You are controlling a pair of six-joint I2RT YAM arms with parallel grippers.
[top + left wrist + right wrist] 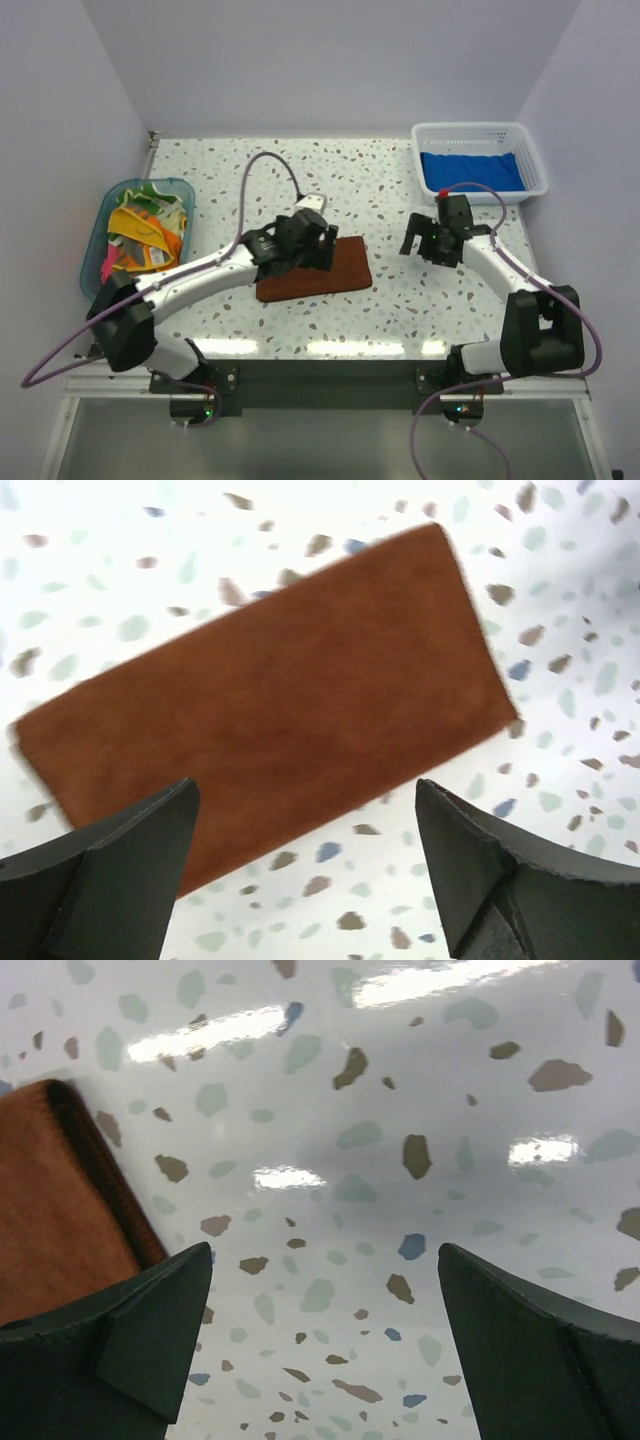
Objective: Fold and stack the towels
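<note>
A rust brown towel (318,273) lies folded flat as a rectangle near the table's middle; it fills the left wrist view (270,700), and its edge shows in the right wrist view (60,1200). My left gripper (318,247) hangs open and empty just above it, over its far part. My right gripper (425,243) is open and empty over bare table to the towel's right. A royal blue towel (470,170) lies in the white mesh basket (535,165). Several patterned towels (140,232), yellow, green and orange, are heaped in the teal tub (93,245).
The basket stands at the far right corner, the tub at the left edge. The speckled tabletop (400,310) has walls behind and on both sides. A cable loops over the table behind my left arm (262,165).
</note>
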